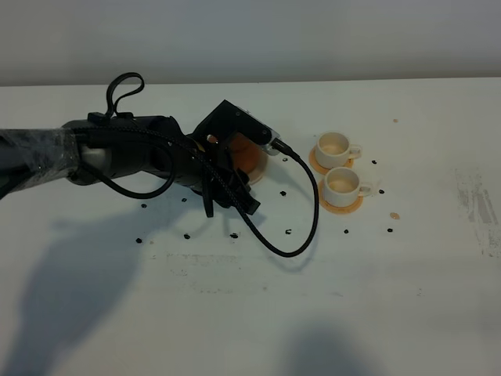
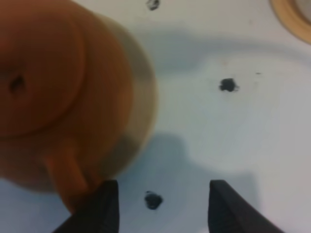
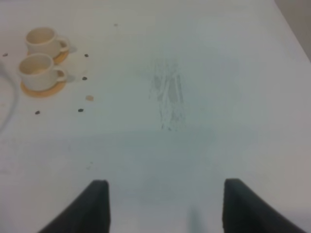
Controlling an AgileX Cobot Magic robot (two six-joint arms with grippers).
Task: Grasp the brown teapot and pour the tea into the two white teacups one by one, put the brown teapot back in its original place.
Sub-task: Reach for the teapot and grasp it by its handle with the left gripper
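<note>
Two or three ways to fail from here. Brown teapot (image 1: 247, 157) near centre of high view, sitting on beige saucer (image 2: 146, 97), mostly covered by left gripper (image 2: 164, 183). Far teacup (image 1: 335, 145) at roughly 3 o'clock of teapot, near teacup (image 1: 343, 183) toward 4 o'clock, each on orange coaster (image 1: 342, 206), close together.

Left gripper: jaws apart, only bare table (image 2: 204, 126) between them, gripping nothing. Handle (image 2: 65, 172) just beside one finger, on its outer side, not between jaws. Touching or not: too blurred to tell. Right gripper (image 3: 166, 182): jaws spread, empty, hanging over bare table well apart from cups.

Risk one: pinching air on closing now, or shoving handle sideways and sliding pot off saucer. Cause: jaws offset from handle. Needs re-centring on handle before any squeeze.

Risk two: loose-looking lid (image 2: 34, 73), liable to slip off on steep tilt over cups.

Risk three: black cable (image 1: 311, 211) looping down to table between pot and cups, about 4 to 5 o'clock of teapot. Could snag or drag near teacup during swing toward 3 o'clock.

Also easy to clip one cup while pouring into other, given tight spacing. Tea already in cups or not: cannot tell.
</note>
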